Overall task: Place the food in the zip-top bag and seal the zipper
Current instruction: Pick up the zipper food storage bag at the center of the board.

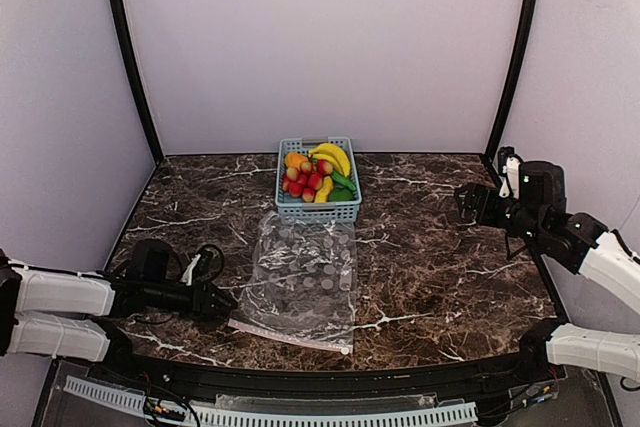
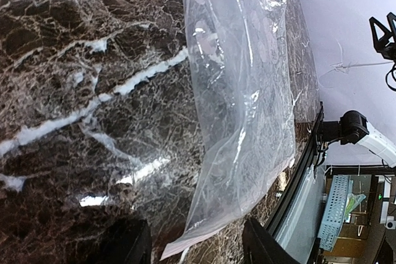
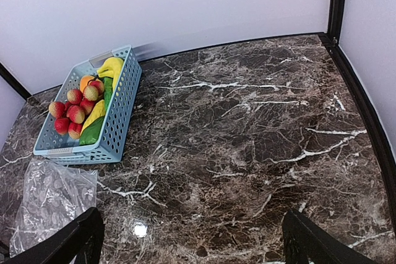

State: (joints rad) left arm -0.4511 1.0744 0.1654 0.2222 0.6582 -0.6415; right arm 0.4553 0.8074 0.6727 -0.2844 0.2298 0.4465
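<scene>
The food [image 1: 316,175], toy bananas, red round fruits, an orange piece and green vegetables, lies piled in a light-blue basket [image 1: 318,211] at the back centre. In front of it the clear zip-top bag [image 1: 305,277] lies flat, its zipper [image 1: 290,335] along the near edge. My left gripper [image 1: 228,305] sits low at the bag's near-left corner. In the left wrist view its fingers [image 2: 127,242] stand apart, with the bag's zipper corner [image 2: 185,243] between them and touching neither. My right gripper [image 1: 468,203] hovers open and empty at the right, apart from the food [image 3: 83,106].
The basket [image 3: 120,109] stands near the back wall. The dark marble table [image 1: 440,267] ends in a black rail at the near edge, close to the bag's zipper. Black frame posts rise at both back corners.
</scene>
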